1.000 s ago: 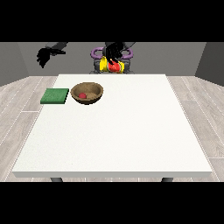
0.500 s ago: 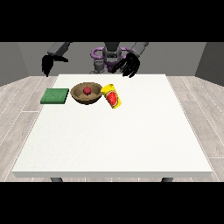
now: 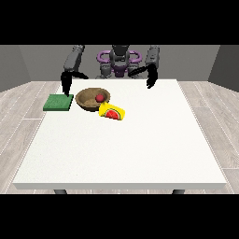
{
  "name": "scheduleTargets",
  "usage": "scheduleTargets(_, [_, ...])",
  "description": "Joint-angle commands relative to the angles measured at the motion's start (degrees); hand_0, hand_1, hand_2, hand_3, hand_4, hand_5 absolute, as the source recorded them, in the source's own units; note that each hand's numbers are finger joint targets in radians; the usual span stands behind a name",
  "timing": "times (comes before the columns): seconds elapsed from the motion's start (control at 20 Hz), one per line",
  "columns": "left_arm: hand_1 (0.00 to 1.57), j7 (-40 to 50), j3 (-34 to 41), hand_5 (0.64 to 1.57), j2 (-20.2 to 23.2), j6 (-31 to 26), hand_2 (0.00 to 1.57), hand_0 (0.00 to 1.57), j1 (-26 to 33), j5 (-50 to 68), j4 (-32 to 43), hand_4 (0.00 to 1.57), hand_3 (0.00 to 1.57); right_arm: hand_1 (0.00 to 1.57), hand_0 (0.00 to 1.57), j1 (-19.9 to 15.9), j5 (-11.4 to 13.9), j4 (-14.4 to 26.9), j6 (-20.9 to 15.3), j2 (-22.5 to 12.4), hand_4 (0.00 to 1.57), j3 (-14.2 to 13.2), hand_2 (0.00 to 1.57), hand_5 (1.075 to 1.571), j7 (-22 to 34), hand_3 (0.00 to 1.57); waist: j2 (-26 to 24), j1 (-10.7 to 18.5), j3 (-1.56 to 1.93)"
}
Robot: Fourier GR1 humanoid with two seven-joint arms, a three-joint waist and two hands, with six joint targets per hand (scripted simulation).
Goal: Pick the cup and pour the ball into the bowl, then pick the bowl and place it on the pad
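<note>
**Desk:** Where do the task's things lie?

**Photographer:** Take the brown bowl [image 3: 93, 99] as the mark. It sits upright on the white table [image 3: 140, 149], towards the robot's edge. The red ball [image 3: 100, 98] rests inside it. The yellow cup [image 3: 112, 112] lies tipped on its side, just beside the bowl on the camera's side and a little towards the view's right, its watermelon print facing the camera. Whether cup and bowl touch cannot be told. The green pad [image 3: 59, 102] lies flat beside the bowl, towards the view's left, with a narrow strip of table between them.

**Desk:** And the hands?

**Photographer:** The hand at the view's left [image 3: 65, 85] hangs above the pad's far edge, to the left of the bowl, fingers pointing down and holding nothing. The hand at the view's right [image 3: 151, 80] hangs over the table's far edge, well apart from the bowl, also pointing down with nothing in it. Both look relaxed rather than clenched. Neither touches bowl, cup or pad.
</note>
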Motion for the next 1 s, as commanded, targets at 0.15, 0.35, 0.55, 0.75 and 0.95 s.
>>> scheduleTargets(0.15, [0.0,-4.55,1.02,1.564,0.65,-7.74,0.0,0.0,5.46,5.72,-4.53,0.0,0.0,0.0,0.0,-3.71,1.57,9.03,-5.54,2.25,0.31,-0.18,0.0,1.569,-4.08,0.0,-0.4,2.58,0.36])
scheduleTargets(0.35, [0.0,-5.49,5.73,1.565,6.07,-12.37,0.0,0.0,4.6,8.76,-4.38,0.0,0.0,0.0,0.0,-7.54,0.38,11.92,-6.97,2.33,0.26,-0.64,0.0,1.567,-4.2,0.0,0.49,1.98,0.35])
scheduleTargets(0.55, [0.0,-5.63,5.08,1.566,6.0,-11.73,0.0,0.0,4.16,7.43,-8.08,0.0,0.0,0.0,0.0,-7.86,0.95,19.3,-5.55,1.37,0.19,-1.37,0.0,1.563,-11.8,0.0,3.36,2.33,0.37])
scheduleTargets(0.75, [0.0,-4.24,5.84,1.566,6.39,-13.38,0.0,0.0,7.81,8.51,-9.46,0.0,0.0,0.0,0.0,-8.9,0.69,23.92,-2.81,-0.32,0.12,-0.88,0.0,1.563,-13.63,0.0,1.68,1.9,0.36])
scheduleTargets(0.95, [0.0,-5.16,4.86,1.566,6.48,-14.84,0.0,0.0,8.52,8.18,-12.27,0.0,0.0,0.0,0.0,-10.94,0.74,27.89,-3.51,-0.23,0.13,-1.2,0.0,1.562,-17.32,0.0,3.92,3.17,0.37])
